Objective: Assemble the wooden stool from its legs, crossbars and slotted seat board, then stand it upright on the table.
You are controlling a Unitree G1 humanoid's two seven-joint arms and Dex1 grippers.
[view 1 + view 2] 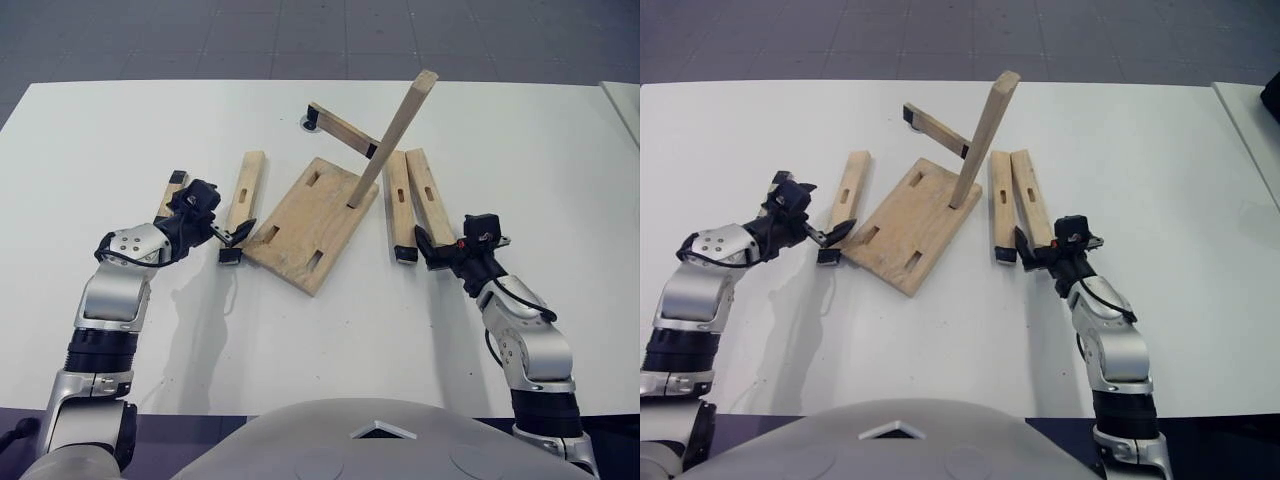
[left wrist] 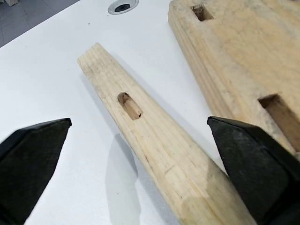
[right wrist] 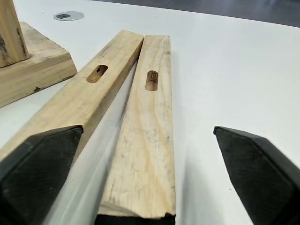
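seat board (image 1: pixel 300 235): leg (image 1: pixel 395 135) foot hidden, probably slotted | left claw (image 2: pixel 139 121) spread | right claw (image 3: pixel 148 127) spread

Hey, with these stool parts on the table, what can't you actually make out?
Left eye view: dark-tipped wooden piece at far left, mostly behind the left gripper.
Same view: tilted wooden leg's depth in the slotted seat board, hidden by the slot.
Right wrist view: that leg, cropped by the edge.
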